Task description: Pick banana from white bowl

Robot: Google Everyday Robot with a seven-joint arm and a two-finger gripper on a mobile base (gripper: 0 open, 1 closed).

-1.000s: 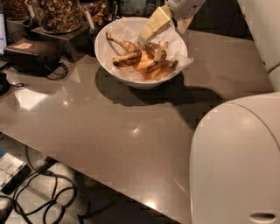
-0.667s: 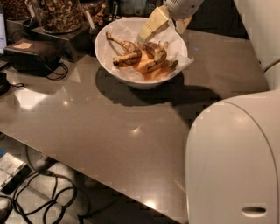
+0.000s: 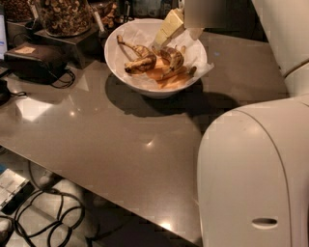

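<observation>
Obs., camera view, single frame.

- White bowl (image 3: 114, 61) sits at the far side of a glossy grey-brown tabletop (image 3: 120, 144). Crumpled white paper lining (image 3: 199, 52) pokes over its right rim.
- Banana (image 3: 143, 62): in the left half of the bowl, resting on the paper. Yellow skin, heavily blotched dark brown. Strongly curved, with the arc bulging to the right of the view. Long axis runs roughly from upper left to lower left around the bend. The thin stem end points to the upper left, toward the bowl's far-left rim; the other end points to the left, lower down.
- A second dark-spotted banana (image 3: 175, 58) lies just right of it, also curved. Smooth orange-yellow bananas (image 3: 166, 77) lie at the near side of the bowl, below both.
- Gripper (image 3: 166, 33): pale yellow, coming in from the upper right and angled down to the lower left over the far part of the bowl. Its tip is above the gap between the two spotted bananas, near the task banana's upper bend. Contact with any fruit: cannot tell. Spread or closed: spread.
- Robot's white body (image 3: 251, 173) fills the lower right of the view.
- Left of the bowl: a black pouch (image 3: 33, 61) with a cable on the table, and a glass jar (image 3: 63, 14) of brown pieces on a dark stand.
- Cables (image 3: 48, 217) lie on the floor below the table edge.
</observation>
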